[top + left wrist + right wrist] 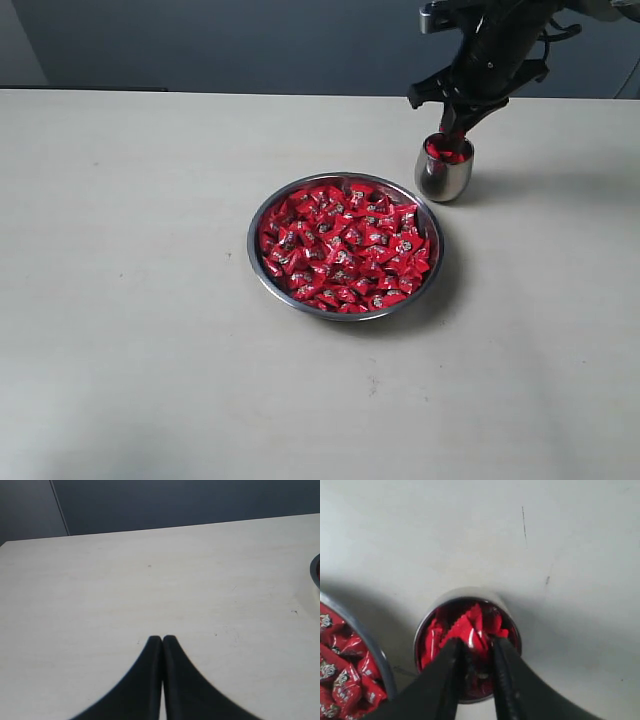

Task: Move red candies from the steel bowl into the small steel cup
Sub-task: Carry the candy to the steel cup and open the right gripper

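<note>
The bowl (251,240) sits near the middle of the desk (130,300) with candies (345,250) piled in it. The cup (445,182) stands just behind and to the right of the bowl, apart from it, with more candies in it. The right gripper (447,135) hangs over the cup, its fingers (454,652) at the cup's mouth. The left gripper (162,639) is over bare desk beside the bowl.

My left end effector (162,639) hovers with both fingers pressed flat together, holding nothing. My right end effector (477,644) points steeply downward, its fingers narrowly parted and pinching a red candy (465,630) between the tips.
</note>
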`<act>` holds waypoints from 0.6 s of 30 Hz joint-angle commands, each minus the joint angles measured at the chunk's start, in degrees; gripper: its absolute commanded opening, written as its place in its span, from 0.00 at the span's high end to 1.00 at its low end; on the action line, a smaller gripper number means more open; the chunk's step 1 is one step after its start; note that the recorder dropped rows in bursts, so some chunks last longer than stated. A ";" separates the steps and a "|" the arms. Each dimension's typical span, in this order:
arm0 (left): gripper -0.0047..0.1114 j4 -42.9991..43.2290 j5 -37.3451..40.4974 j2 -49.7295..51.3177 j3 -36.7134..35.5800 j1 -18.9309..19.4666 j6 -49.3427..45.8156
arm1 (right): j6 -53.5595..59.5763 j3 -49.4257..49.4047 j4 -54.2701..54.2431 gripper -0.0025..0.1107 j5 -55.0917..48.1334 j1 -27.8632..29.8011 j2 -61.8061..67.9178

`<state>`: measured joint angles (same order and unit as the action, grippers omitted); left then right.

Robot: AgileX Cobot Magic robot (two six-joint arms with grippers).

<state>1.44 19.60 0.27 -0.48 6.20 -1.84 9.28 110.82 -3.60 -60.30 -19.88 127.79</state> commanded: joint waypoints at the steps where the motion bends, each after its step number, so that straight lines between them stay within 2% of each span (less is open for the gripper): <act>1: 0.96 0.11 -0.46 -0.27 0.48 -0.02 0.15 | -0.40 0.25 0.59 0.99 0.75 0.49 0.02; 18: 0.96 0.11 -0.46 -0.27 0.48 -0.02 0.15 | -0.03 0.25 -0.86 0.99 0.34 0.49 1.78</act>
<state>1.44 19.60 0.27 -0.48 6.20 -1.84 9.06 110.82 -4.59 -60.17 -19.77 129.80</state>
